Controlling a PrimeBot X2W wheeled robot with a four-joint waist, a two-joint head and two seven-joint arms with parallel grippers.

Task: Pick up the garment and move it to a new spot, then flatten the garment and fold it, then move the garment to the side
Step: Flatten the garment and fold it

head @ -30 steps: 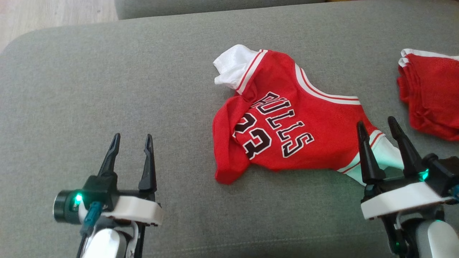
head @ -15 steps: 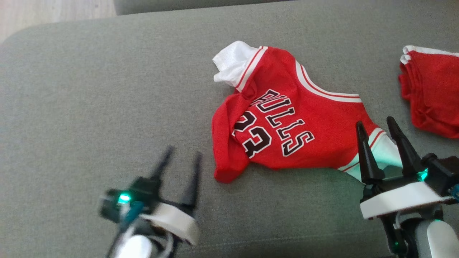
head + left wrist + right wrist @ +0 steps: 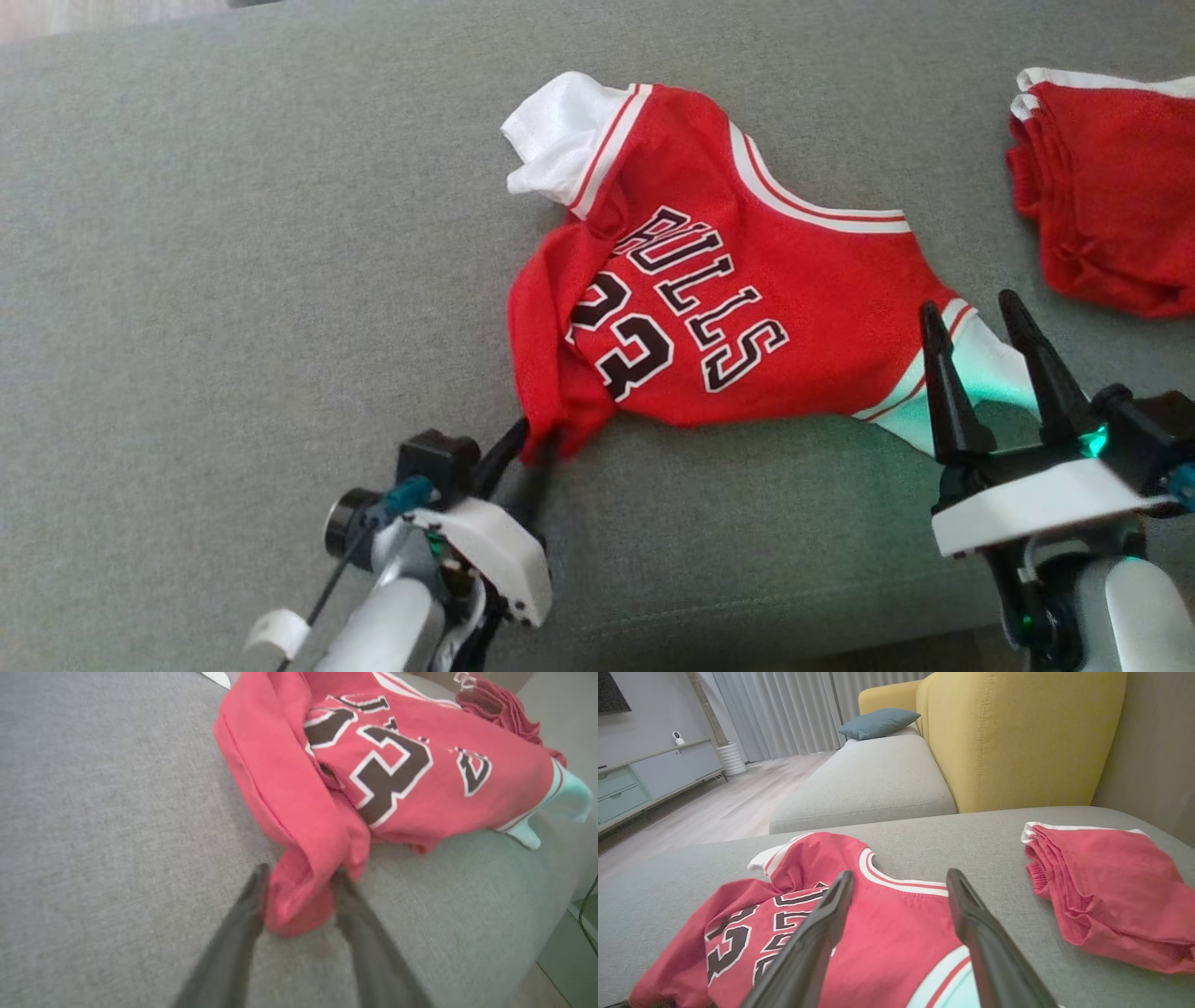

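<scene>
Left wrist view shows the left gripper with a finger on each side of the bunched corner of the garment, crumpled on the grey cushion, likely for lifting it, though a firm pinch is unclear, while the right gripper hangs wide open over the other end.

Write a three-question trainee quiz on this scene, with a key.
1. True or false: the right gripper is shut on the folded red garment.
2. Which part of the Bulls jersey sits between the left gripper's fingers? A) white sleeve B) red hem corner C) neckline
3. What does the jersey lie on?
Key: 1 false, it hovers open over the jersey; 2 B; 3 a grey sofa cushion.
</scene>
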